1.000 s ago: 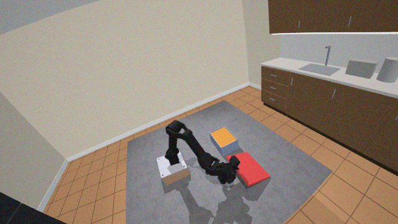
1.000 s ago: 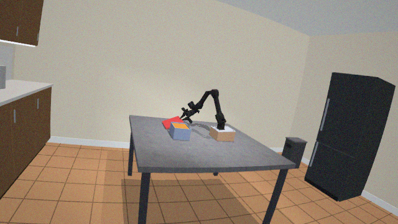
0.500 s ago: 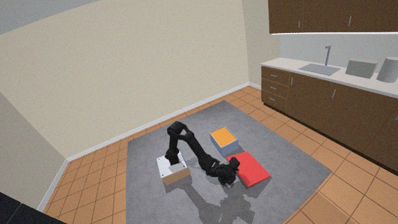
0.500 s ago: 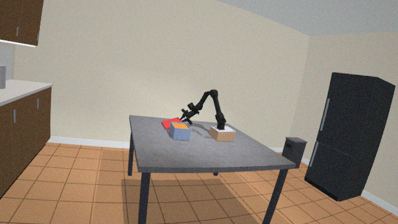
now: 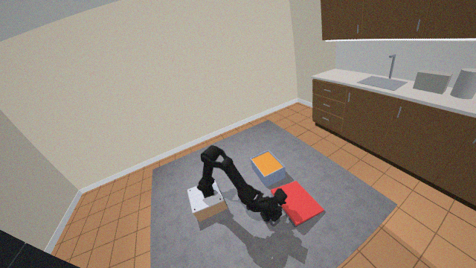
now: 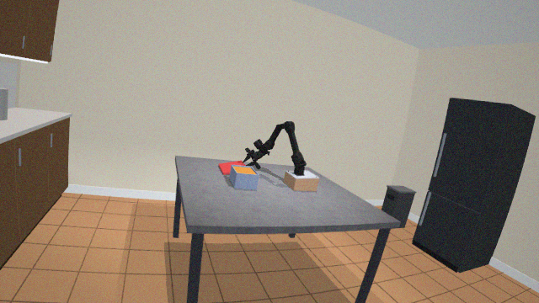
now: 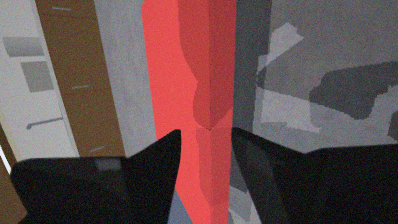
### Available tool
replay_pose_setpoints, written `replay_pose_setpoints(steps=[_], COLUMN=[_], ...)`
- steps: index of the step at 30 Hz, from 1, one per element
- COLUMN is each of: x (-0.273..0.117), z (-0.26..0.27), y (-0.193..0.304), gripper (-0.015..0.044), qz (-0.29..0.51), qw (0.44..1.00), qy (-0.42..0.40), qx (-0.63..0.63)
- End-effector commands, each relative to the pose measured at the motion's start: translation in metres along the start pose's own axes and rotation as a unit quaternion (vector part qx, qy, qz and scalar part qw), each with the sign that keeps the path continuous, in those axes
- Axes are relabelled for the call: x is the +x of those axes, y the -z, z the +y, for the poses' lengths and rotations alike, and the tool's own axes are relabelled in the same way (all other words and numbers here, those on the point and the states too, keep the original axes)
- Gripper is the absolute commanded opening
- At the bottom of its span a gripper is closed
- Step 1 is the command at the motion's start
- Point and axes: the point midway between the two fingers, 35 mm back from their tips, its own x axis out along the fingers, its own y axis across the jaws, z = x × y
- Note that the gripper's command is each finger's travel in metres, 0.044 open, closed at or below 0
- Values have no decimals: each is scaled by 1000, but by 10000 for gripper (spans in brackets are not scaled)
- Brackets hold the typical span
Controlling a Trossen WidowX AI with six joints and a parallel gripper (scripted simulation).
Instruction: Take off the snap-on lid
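The red lid [image 5: 303, 205] [image 6: 225, 168] [image 7: 165, 65] is off the box and lies flat or nearly flat on the table beside it, with its smooth face up. Whether its whole rim touches the table is hard to tell. The blue storage box [image 5: 275, 179] [image 6: 244, 180] stands upright without its lid, with orange showing inside. My gripper [image 5: 282, 206] [image 6: 245, 163] [image 7: 206, 134] is partly open at the lid's edge nearest the arm. In the wrist view, the fingers stand on either side of that edge, with a gap on the left.
The grey table [image 5: 230, 149] [image 6: 278, 210] carries everything. The arm's base stands on a wooden block with a white top plate [image 5: 197, 199]. The box is close to one side of the lid. The arm's shadow falls across the table and part of the lid.
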Motion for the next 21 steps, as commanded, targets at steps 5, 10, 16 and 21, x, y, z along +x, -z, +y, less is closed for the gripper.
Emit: replay_pose_setpoints(steps=[5, 10, 16, 21], x=[-4, -11, -21, -28], z=[-3, -10, -18, -24], y=[0, 0, 0, 0], gripper=[354, 440, 440, 440], qz=[-1, -1, -1, -1], qw=[1000, 1000, 1000, 1000], qy=[0, 0, 1, 1], qx=[0, 0, 0, 0])
